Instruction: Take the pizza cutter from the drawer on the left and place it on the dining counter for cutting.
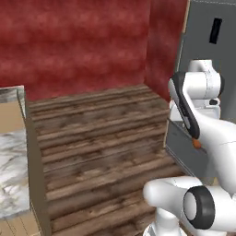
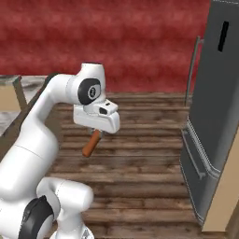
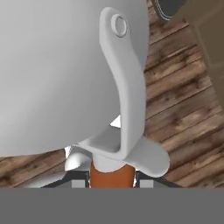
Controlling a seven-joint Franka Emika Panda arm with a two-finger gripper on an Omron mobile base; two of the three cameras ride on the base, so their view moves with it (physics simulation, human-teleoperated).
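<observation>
Transport step: gripper (image 3: 111,183) clamped on pizza cutter (image 3: 120,94) handle, lower centre of hand view; next, carry to dining counter (image 1: 11,179), far left.

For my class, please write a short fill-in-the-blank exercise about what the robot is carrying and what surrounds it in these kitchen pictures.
1. The claw is shut on the reddish-brown ____ of the pizza cutter.
2. The floor under the arm is made of dark ____ planks.
3. The wall behind the robot's workspace is coloured ____.
4. The tall grey appliance stands on the ____ side of the right base view.

Missing words: handle; wooden; red; right
</observation>
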